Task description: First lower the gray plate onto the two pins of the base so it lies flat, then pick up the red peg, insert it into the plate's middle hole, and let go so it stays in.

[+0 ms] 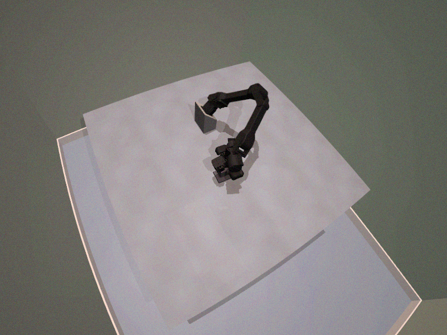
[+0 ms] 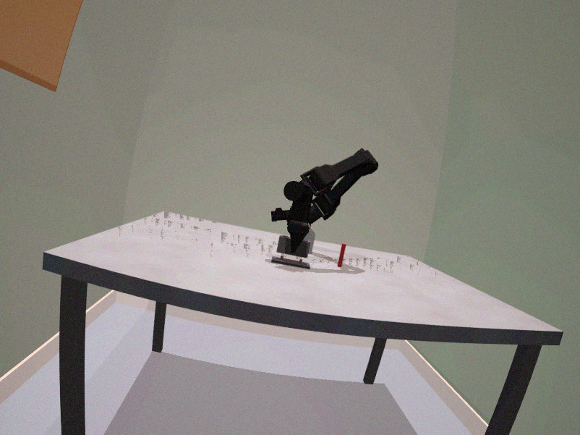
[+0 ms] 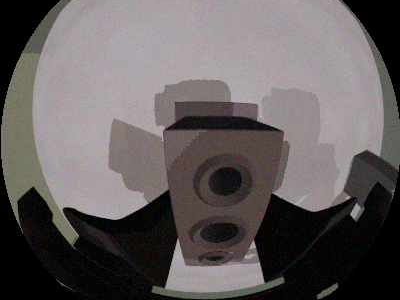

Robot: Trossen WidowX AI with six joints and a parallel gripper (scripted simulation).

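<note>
The gray plate point(image 2: 283, 245) point(image 3: 177, 180) is held between the fingers of my gripper point(image 1: 223, 169) point(image 2: 293, 252) point(image 3: 214, 186), which is shut on it. Its three round holes face the wrist camera. In the exterior view the plate hangs just above the dark base point(image 2: 290, 262) point(image 1: 220, 180) point(image 3: 245, 111), with a narrow gap. Two short pins stand up from the base under the plate; whether they touch it cannot be told. The red peg point(image 2: 341, 255) stands nearly upright to the right of the base in the exterior view. It is hidden in the other views.
A gray angled panel point(image 1: 204, 121) point(image 3: 368, 172) stands beside the arm's foot. The arm's links point(image 1: 257, 119) point(image 2: 346, 163) fold above the table point(image 1: 193, 215) point(image 2: 411, 300). The table's edges lie well away from the base. An orange board point(image 2: 38, 23) hangs high at the upper left.
</note>
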